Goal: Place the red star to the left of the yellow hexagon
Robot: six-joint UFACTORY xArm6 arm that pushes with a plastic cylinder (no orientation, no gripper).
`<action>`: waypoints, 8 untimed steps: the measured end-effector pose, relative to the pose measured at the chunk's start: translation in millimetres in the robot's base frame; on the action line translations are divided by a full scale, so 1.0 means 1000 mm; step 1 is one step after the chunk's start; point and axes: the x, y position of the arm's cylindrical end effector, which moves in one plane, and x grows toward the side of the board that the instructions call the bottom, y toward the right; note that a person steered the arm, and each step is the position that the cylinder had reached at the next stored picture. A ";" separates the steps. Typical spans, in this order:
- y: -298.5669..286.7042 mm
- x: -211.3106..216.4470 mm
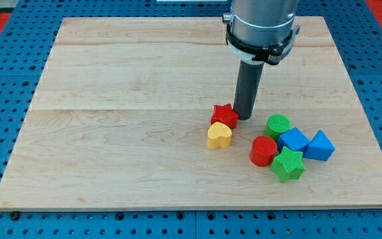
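- Stood on a wooden board (111, 133), rod down, no gripper fitted.
- Pressed my tip (245, 117) against red star (225, 115), on its right.
- Found star touching yellow heart (219, 136) below.
- Saw no yellow hexagon; hidden or cannot tell.
- Left green cylinder (278, 125), red cylinder (264, 151) near, rightward.

The arm's grey housing (260, 23) above my tip (245, 117) runs off the view's top edge and covers the tabletop (111, 133) behind it, so the yellow hexagon cannot be seen anywhere, while the rod's lower end hides none of the red star (224, 115) beside it.
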 end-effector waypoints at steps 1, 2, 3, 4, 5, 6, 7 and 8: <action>-0.010 0.029; -0.023 0.032; -0.079 0.037; -0.102 -0.003; -0.134 -0.041; -0.163 -0.071; -0.123 -0.113; -0.059 -0.124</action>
